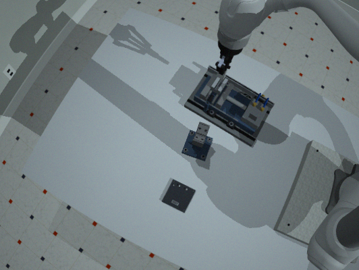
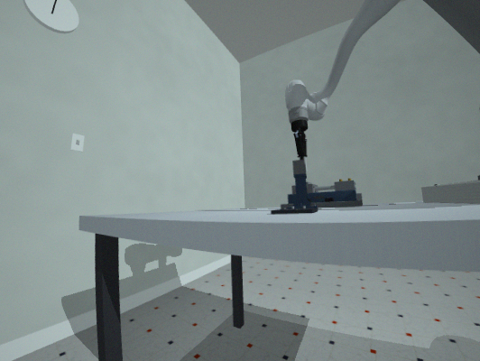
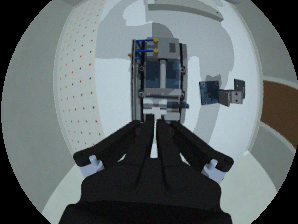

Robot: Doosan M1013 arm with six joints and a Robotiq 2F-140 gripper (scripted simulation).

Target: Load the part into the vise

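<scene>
Above the far end of the vise (image 1: 229,104), the claw (image 1: 221,69) hangs pinched fully together, gripping nothing. A pale bar that I take for the part (image 1: 220,88) lies just below it between the jaws, its long axis running along them.

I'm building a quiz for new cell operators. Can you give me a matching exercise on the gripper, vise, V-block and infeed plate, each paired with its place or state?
Things:
1. gripper
2. vise
3. V-block
4. infeed plate

Places or states:
a. dark square nearest the table's curved edge
b. shut, holding nothing
c. on a small blue base, mid-table
d. below the gripper, yellow-and-blue fittings at its far end

Pairs: 1-b, 2-d, 3-c, 4-a
</scene>
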